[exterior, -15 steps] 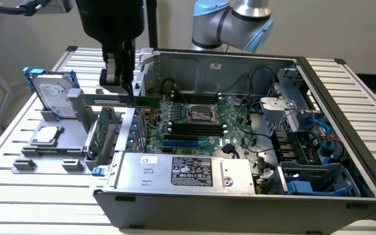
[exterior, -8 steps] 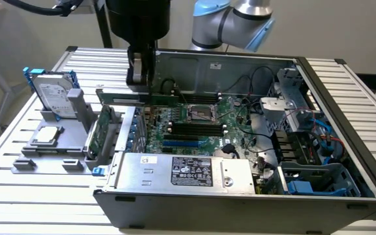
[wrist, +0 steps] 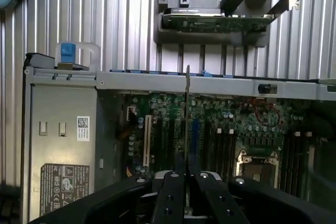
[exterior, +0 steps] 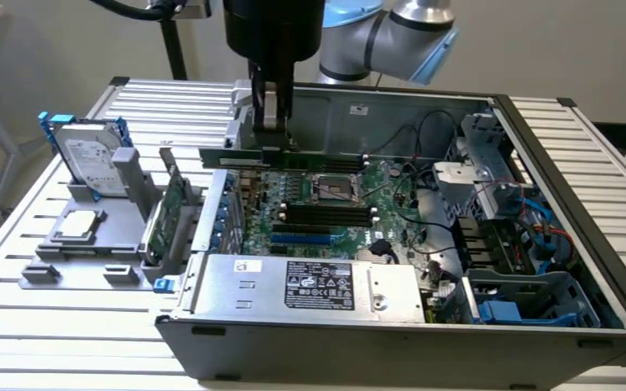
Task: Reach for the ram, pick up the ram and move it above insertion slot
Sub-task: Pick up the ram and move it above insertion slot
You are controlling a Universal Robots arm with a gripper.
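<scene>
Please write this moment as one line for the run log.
gripper: shut on ram | ram: lifted, level, over motherboard | computer case: open

exterior: high, angled down | wrist: close, downward | shared: motherboard (exterior: 324, 204)

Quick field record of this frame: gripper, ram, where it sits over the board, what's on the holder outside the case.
gripper: shut on the ram, pointing down into the open computer case
ram: held level, clear of the board; edge-on between the fingers in the wrist view
position: above the motherboard, near the CPU socket and the black memory slots; exact alignment cannot be told
grey holder: outside the case, carrying a hard drive upright and a green expansion card
power supply: at the case's near side
</scene>
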